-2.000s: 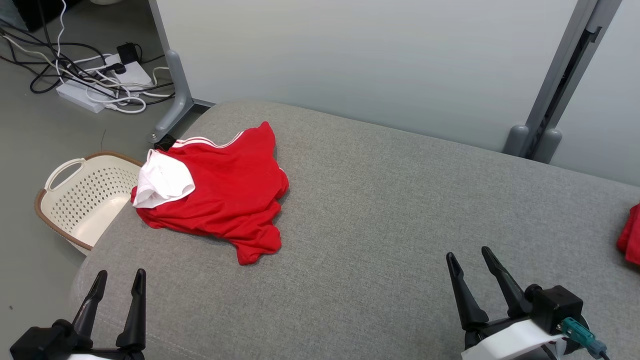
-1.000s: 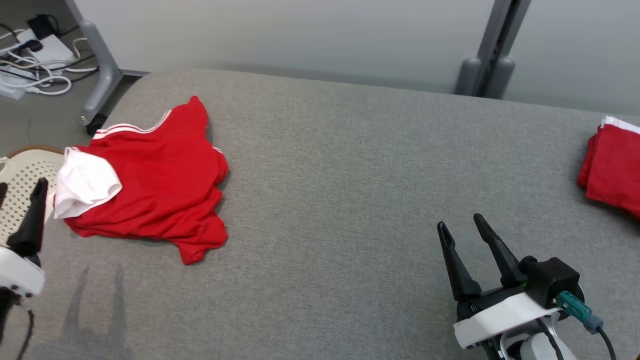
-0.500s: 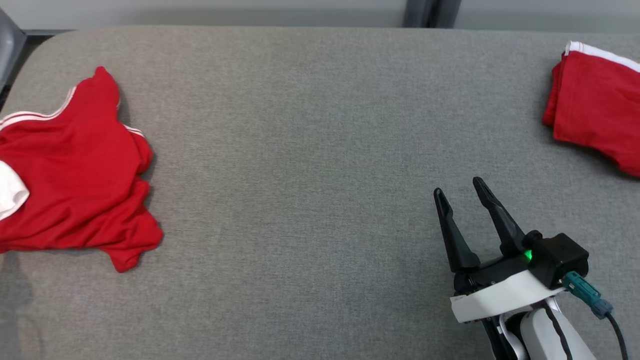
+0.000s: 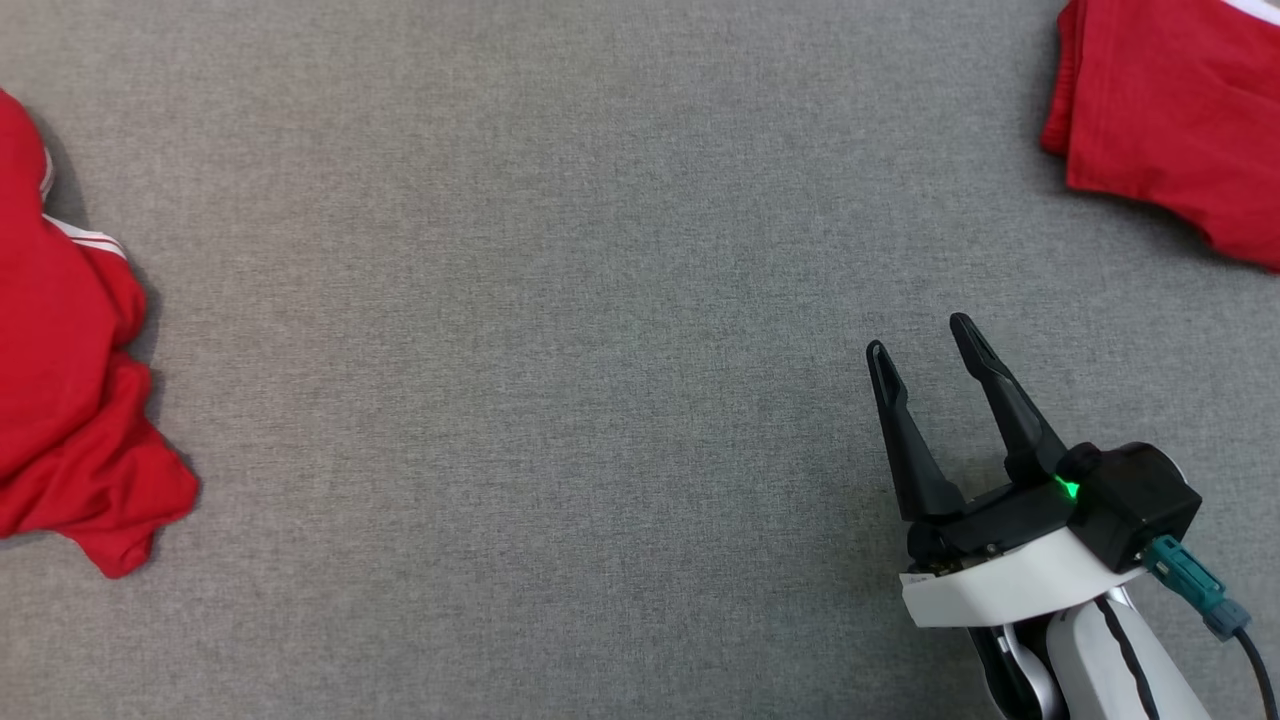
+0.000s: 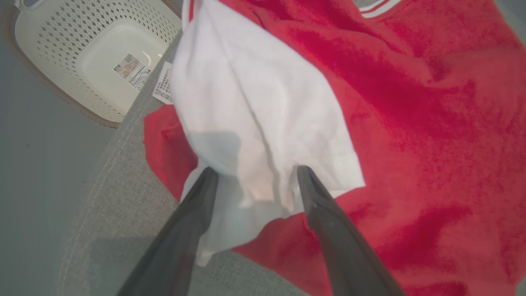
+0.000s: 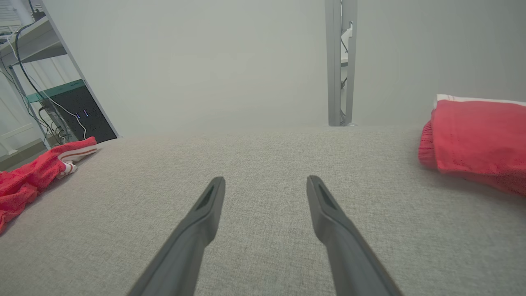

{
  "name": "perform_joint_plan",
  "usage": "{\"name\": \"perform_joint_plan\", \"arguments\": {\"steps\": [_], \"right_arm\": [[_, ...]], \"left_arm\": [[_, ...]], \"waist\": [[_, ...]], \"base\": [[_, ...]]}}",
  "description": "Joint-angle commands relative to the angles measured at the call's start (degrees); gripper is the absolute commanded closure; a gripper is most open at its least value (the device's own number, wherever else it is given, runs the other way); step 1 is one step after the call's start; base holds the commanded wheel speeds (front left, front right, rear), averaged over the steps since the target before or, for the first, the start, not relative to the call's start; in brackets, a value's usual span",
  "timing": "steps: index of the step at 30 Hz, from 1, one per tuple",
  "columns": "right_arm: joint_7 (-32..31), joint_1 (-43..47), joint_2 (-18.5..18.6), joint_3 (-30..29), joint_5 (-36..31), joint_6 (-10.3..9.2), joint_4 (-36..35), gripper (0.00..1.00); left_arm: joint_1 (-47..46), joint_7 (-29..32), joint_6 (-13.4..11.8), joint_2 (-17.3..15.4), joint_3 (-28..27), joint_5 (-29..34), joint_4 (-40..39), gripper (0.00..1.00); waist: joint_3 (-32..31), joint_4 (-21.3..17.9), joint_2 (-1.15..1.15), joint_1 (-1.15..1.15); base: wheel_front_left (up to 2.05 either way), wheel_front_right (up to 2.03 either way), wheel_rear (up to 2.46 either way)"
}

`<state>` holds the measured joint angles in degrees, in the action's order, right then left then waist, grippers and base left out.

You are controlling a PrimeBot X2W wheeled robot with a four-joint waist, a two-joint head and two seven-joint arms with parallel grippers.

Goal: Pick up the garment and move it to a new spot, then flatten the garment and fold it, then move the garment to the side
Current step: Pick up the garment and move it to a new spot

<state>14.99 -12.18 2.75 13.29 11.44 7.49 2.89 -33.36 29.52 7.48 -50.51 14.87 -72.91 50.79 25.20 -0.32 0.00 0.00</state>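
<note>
Well out at the left edge of the grey cushion point(image 4: 560, 350) lies the crumpled red shirt point(image 4: 60, 400), directly under the left hand point(image 5: 257, 170). That hand's two fingertips stand one at each side of the lower hem of the shirt's white sleeve point(image 5: 254, 107); whether they touch the cloth I cannot tell. The right hand point(image 4: 918, 335) is well apart from the shirt, across a broad stretch of bare cushion.

The shirt is red with white stripes along its trim, bunched and wrinkled. Its white sleeve is turned over on top of the red body, and a small printed label point(image 5: 164, 84) shows at the sleeve's edge by the cushion's rim. A folded red shirt point(image 4: 1170, 110) lies near the far right corner. A cream perforated basket point(image 5: 61, 53) sits on the floor beside the cushion's left edge.

The left hand points down at the shirt, fingers spread wide, holding nothing. The right hand hovers over the near right part of the cushion, fingers pointing toward the far edge, likewise wide apart and empty.
</note>
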Motion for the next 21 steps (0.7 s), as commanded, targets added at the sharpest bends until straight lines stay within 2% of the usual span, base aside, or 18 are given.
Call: {"name": "perform_joint_plan", "arguments": {"steps": [1,7,8,9,10,11,12,21], "right_arm": [[0.29,0.58,0.32,-0.15,-0.33,0.0,-0.26,0.0],[0.29,0.71,0.32,-0.39,-0.57,0.01,-0.61,0.0],[0.29,0.63,0.34,-0.42,-0.7,0.01,-0.59,0.0],[0.29,0.53,0.33,-0.41,-0.74,0.0,-0.53,0.0],[0.29,0.44,0.33,-0.4,-0.79,0.01,-0.47,0.0],[0.29,0.44,0.33,-0.4,-0.79,0.01,-0.47,0.0],[0.29,0.36,0.33,-0.37,-0.82,0.0,-0.38,0.0],[0.29,0.31,0.34,-0.35,0.24,0.01,1.02,0.0]], "left_arm": [[0.53,0.51,0.03,-0.64,0.51,-0.97,0.42,0.0],[1.43,3.46,0.03,-0.93,3.12,-4.62,-0.57,0.02],[1.41,3.46,0.03,-0.99,3.48,-4.99,-0.75,0.21],[1.28,2.76,0.03,-1.09,3.79,-5.23,-0.9,0.56],[1.13,2.09,0.03,-1.23,4.07,-5.32,-0.89,0.84],[1.13,2.09,0.03,-1.23,4.07,-5.32,-0.89,0.84],[0.98,1.58,0.03,-1.3,4.43,-5.35,-0.92,1.0],[-0.29,-2.42,0.03,-2.74,6.89,-7.46,-3.5,1.0]], "waist": [[0.45,-0.44,0.0,0.0],[0.45,-0.36,0.0,0.0],[0.43,-0.26,0.0,0.0],[0.38,-0.15,0.0,0.0],[0.31,-0.05,0.0,0.0],[0.31,-0.05,0.0,0.0],[0.23,0.04,0.0,0.0],[-2.37,0.7,0.0,0.0]], "base": [[0.0,0.0,0.0],[0.0,0.0,0.0],[0.0,0.0,0.0],[0.0,0.0,0.0],[0.0,0.0,0.0],[0.0,0.0,0.0],[0.0,0.0,0.0],[0.0,0.0,0.0]]}}
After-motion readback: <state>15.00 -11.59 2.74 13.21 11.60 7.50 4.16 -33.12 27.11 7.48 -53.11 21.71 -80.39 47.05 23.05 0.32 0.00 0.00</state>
